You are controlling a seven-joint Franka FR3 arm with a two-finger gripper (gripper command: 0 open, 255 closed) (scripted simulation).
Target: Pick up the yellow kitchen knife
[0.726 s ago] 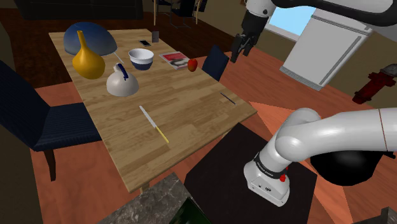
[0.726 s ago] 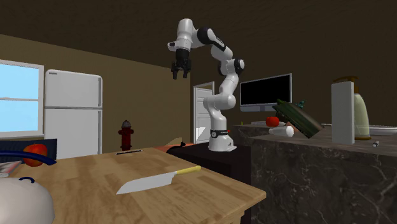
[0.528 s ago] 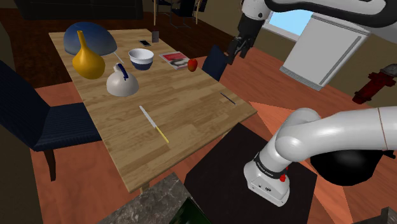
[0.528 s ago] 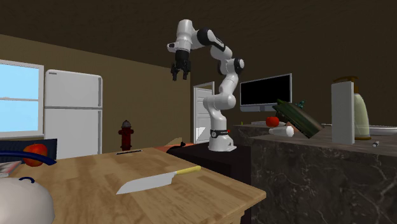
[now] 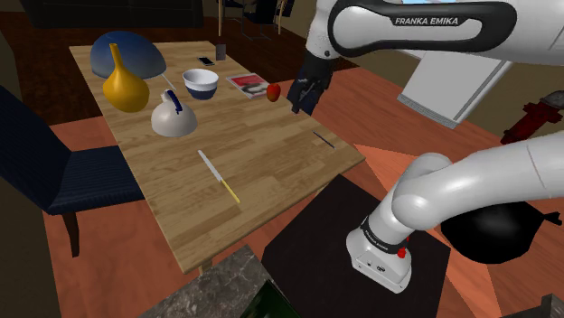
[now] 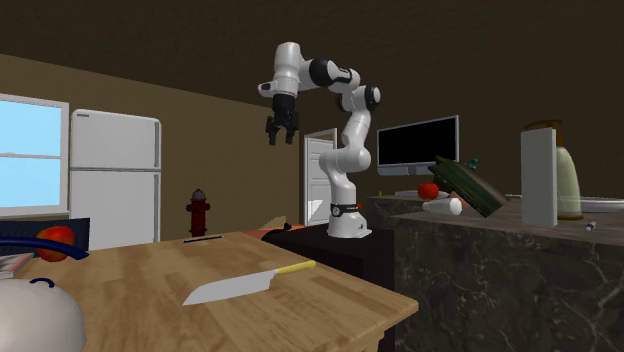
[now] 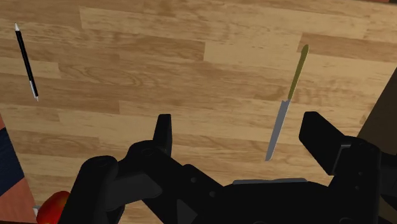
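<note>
The knife (image 5: 219, 175) lies flat on the wooden table (image 5: 271, 154), with a grey blade and a thin yellow handle pointing toward the table's near edge. It also lies on the table in the second exterior view (image 6: 245, 283). My black gripper (image 5: 303, 91) hangs high above the table's far right side, near the red apple, well away from the knife. It is high in the air in the second exterior view (image 6: 278, 134). In the wrist view the gripper (image 7: 242, 137) is open, its fingers wide apart, and the knife (image 7: 286, 105) lies far below, close to one fingertip.
A black pen (image 5: 323, 138) lies near the table's right edge. A red apple (image 5: 273, 90), book (image 5: 249, 83), bowl (image 5: 202, 83), grey teapot (image 5: 173, 117) and yellow vase (image 5: 124, 86) crowd the far end. Blue chairs (image 5: 54, 172) flank the table. A fridge (image 5: 461, 72) stands behind.
The arm has swung toward the shoulder view's left and come lower, bringing the gripper from beyond the table to above its far right edge. The fingers stay open.
</note>
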